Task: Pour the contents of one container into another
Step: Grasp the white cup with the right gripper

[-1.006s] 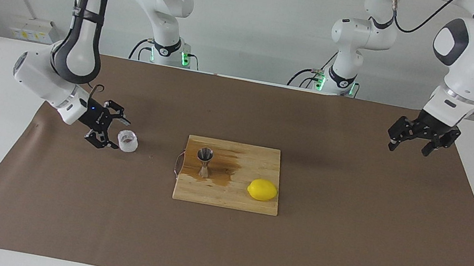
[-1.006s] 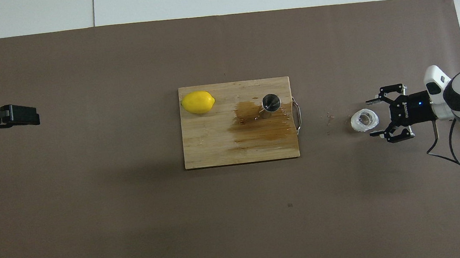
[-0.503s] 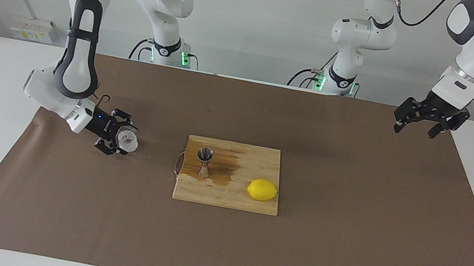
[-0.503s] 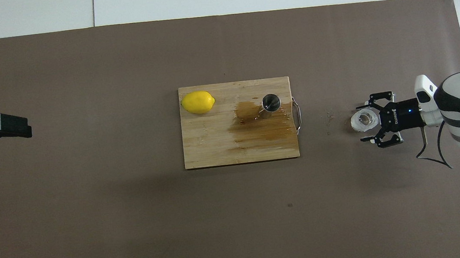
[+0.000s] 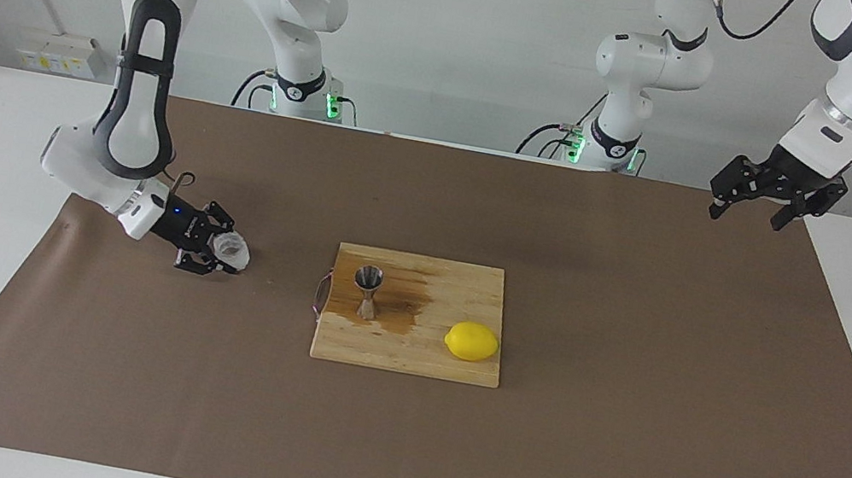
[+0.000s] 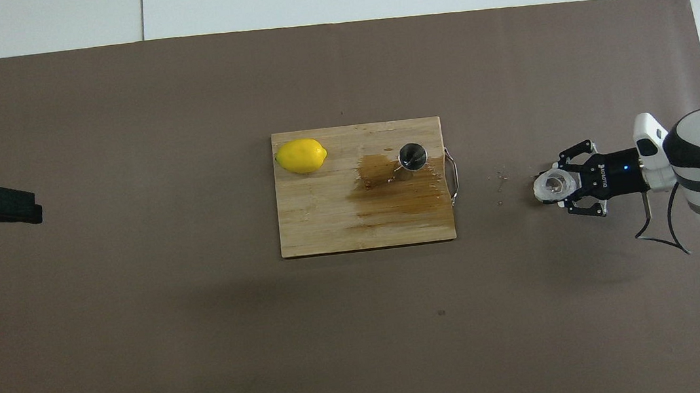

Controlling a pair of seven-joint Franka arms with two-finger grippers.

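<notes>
The small translucent white cup stands on the brown mat toward the right arm's end of the table, brownish bits inside. My right gripper is low at the mat and shut on the cup from the side. The steel hourglass jigger stands upright on the wooden cutting board, beside a wet brown stain. My left gripper hangs open in the air over the mat's edge at the left arm's end.
A yellow lemon lies on the board at its end toward the left arm. A metal handle sticks out of the board's end toward the cup. A few crumbs lie on the mat between board and cup.
My right gripper moved in around the cup and closed on it. My left gripper rose and drew back toward the robots.
</notes>
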